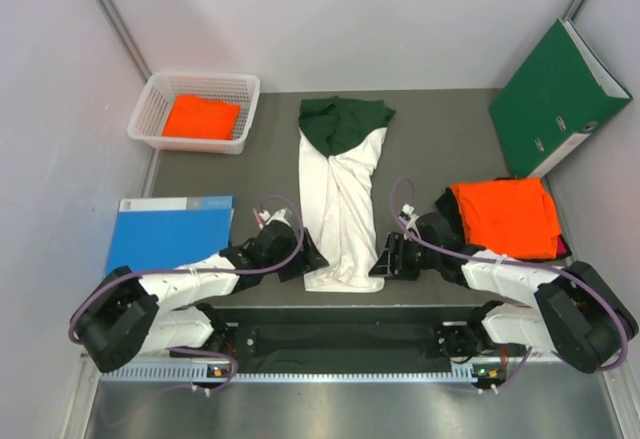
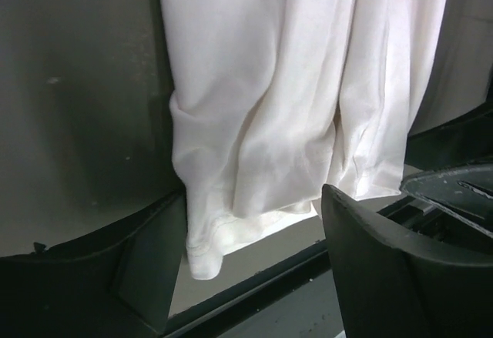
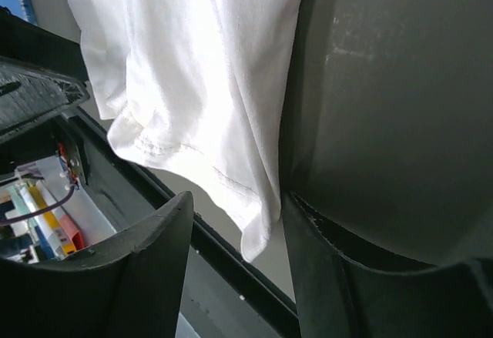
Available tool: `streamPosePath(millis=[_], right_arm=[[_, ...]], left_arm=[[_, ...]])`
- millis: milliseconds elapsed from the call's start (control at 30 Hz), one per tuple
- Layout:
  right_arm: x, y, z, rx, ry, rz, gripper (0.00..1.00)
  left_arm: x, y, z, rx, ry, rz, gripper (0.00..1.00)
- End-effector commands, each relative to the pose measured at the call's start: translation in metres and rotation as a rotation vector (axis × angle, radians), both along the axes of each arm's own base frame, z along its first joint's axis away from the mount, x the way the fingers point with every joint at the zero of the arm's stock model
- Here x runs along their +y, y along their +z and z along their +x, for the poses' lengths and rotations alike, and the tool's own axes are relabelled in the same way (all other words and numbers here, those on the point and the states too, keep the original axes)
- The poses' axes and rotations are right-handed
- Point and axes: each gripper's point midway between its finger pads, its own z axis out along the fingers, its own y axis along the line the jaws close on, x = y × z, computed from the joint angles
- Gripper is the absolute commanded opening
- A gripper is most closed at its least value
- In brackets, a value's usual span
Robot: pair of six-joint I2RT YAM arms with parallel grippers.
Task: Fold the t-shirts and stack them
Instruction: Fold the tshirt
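A white t-shirt (image 1: pixel 340 214) with dark green sleeves (image 1: pixel 340 121) lies folded lengthwise in a long strip on the middle of the table. My left gripper (image 1: pixel 303 259) sits at its near left hem corner, open. In the left wrist view the hem (image 2: pixel 204 257) hangs loose between the spread fingers (image 2: pixel 146 269). My right gripper (image 1: pixel 388 257) is at the near right corner, also open. The right wrist view shows the corner (image 3: pixel 258 238) free beside one finger (image 3: pixel 339 276). An orange t-shirt (image 1: pixel 505 217) lies folded at the right over dark cloth (image 1: pixel 450 204).
A white basket (image 1: pixel 160 94) at the back left holds another orange t-shirt (image 1: pixel 200 117). A blue folder (image 1: pixel 170 231) lies flat beside the left arm. A green binder (image 1: pixel 558 99) leans at the back right. Walls close in on both sides.
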Motion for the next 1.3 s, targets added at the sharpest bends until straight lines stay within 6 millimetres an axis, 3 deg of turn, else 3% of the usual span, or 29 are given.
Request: streamPosePath(millis=[0,200,267,500,833,933,967,1000,1067,1267], right_arm=[[-0.034,-0.055,-0.036,0.139,-0.013,-0.197,0.5],[-0.027,-0.057,-0.043,0.169,0.019,-0.18,0.42],[-0.026,-0.057,-0.046,0.182,0.023,-0.175,0.4],[-0.031,-0.063,-0.058,0.203,0.041,-0.195,0.39],[-0.033,-0.069,-0.066,0.23,0.059,-0.21,0.35],[-0.029,-0.067,-0.063,0.209,0.063,-0.192,0.26],[-0.029,-0.067,-0.063,0.209,0.062,-0.189,0.18],[-0.028,-0.067,-0.064,0.205,0.066,-0.186,0.15],[-0.026,-0.064,-0.062,0.193,0.069,-0.172,0.08],[-0.013,-0.033,-0.042,0.074,0.07,-0.112,0.04]], left_arm=[[0.057,-0.074,-0.071,0.281,-0.043,0.273,0.72],[0.056,-0.083,-0.082,0.324,-0.072,0.294,0.48],[0.061,-0.087,-0.088,0.342,-0.076,0.311,0.48],[0.08,-0.093,-0.101,0.363,-0.054,0.351,0.64],[0.084,-0.093,-0.11,0.383,-0.058,0.336,0.53],[0.082,-0.092,-0.109,0.374,-0.055,0.327,0.35],[0.082,-0.091,-0.109,0.373,-0.054,0.328,0.08],[0.082,-0.091,-0.108,0.369,-0.054,0.329,0.0],[0.08,-0.087,-0.103,0.352,-0.047,0.33,0.0],[0.073,-0.064,-0.088,0.294,-0.039,0.321,0.0]])
